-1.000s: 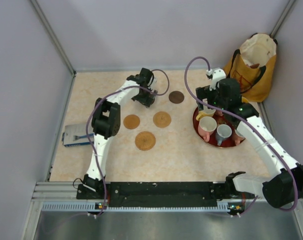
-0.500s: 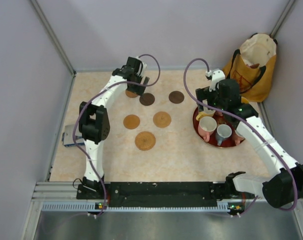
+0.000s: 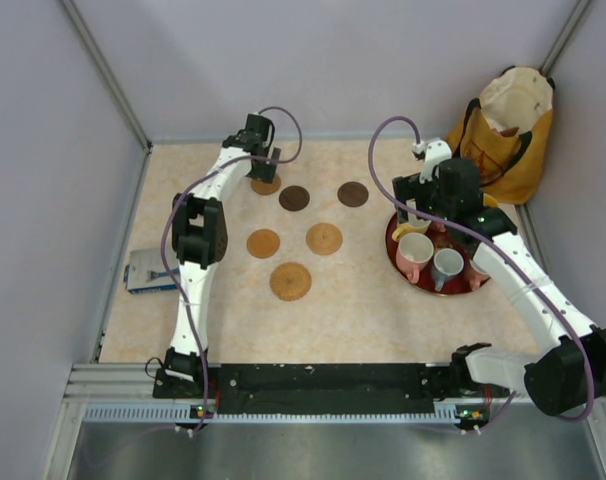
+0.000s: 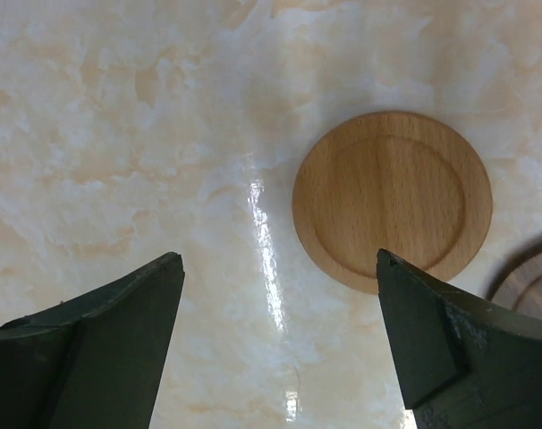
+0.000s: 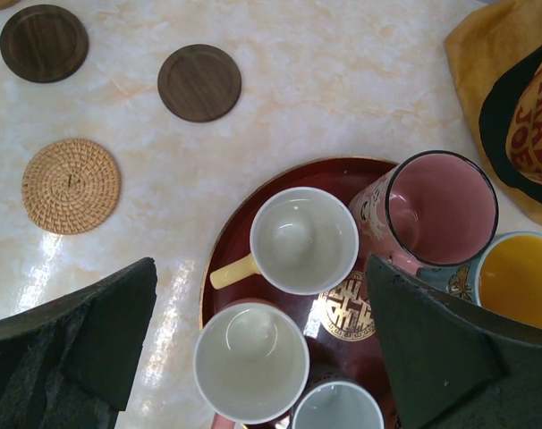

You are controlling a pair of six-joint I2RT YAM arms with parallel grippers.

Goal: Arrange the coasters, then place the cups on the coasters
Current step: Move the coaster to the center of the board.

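Observation:
Six coasters lie on the table: a light wooden one (image 3: 266, 185) (image 4: 392, 198) at the far left, two dark brown ones (image 3: 294, 198) (image 3: 353, 194), and three tan ones (image 3: 324, 238) (image 3: 263, 243) (image 3: 290, 281). My left gripper (image 3: 260, 160) (image 4: 280, 268) hangs open just behind the light wooden coaster, nothing between its fingers. The cups stand on a red tray (image 3: 397, 255) (image 5: 219, 259): a pale yellow one (image 5: 304, 239), a pink one (image 5: 250, 362), a taller pink one (image 5: 441, 210), a blue-grey one (image 5: 338, 409) and a blue one, yellow inside (image 5: 519, 281). My right gripper (image 3: 420, 215) (image 5: 260, 268) hovers open above them.
A yellow-orange bag (image 3: 508, 125) stands at the back right, close to the tray. A small blue and white box (image 3: 151, 272) lies near the table's left edge. Walls enclose the table at the back and on both sides.
My left arm has swung from the middle toward the back left, uncovering a dark coaster and the light wooden one. The right arm has not moved.

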